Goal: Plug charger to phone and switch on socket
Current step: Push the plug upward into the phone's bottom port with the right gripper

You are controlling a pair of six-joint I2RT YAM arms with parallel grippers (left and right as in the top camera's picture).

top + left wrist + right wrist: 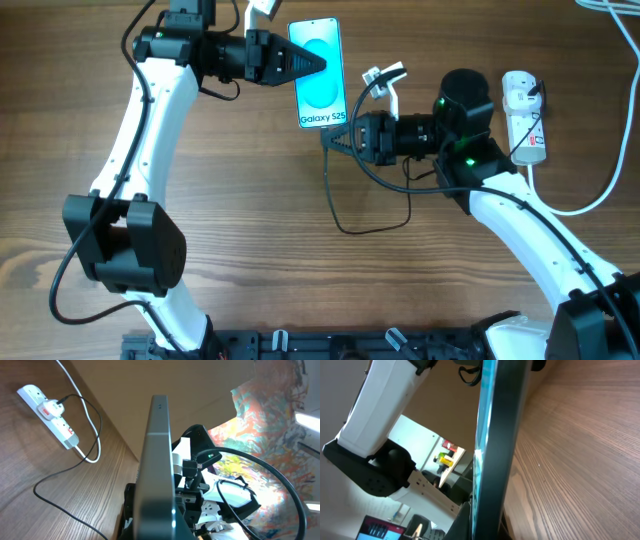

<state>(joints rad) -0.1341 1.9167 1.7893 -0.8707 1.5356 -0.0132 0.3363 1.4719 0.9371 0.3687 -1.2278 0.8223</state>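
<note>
1. Overhead view: The phone is found at the far middle of the table, screen up. Its long axis runs away from the robot, and its white-banded short edge is turned toward the near side.
2. Overhead view: The left gripper is laid across the phone's left long edge. Its fingers are closed onto the phone, one over the screen.
3. Overhead view: The right gripper is seen just beside the phone's near short edge, pointing leftward across the phone's long axis. Its fingers are drawn together, and the charger cable issues from their tip and loops toward the near side. They are judged to be pinching the plug end, though the plug itself is hidden.
4. Overhead view: The socket lies well apart to the right, nearer the right arm.
5. Left wrist view: The phone is seen edge-on, rising from between the fingers. The socket is noted beyond, with an adapter seated in it.
6. Right wrist view: The phone crosses the middle of the frame edge-on and very close. The fingers cannot be made out here.
7. Judgement: The plug must be lined up with the phone's long axis and pushed into the near short edge. The right arm is better placed for this, and for the switch afterwards.
</note>
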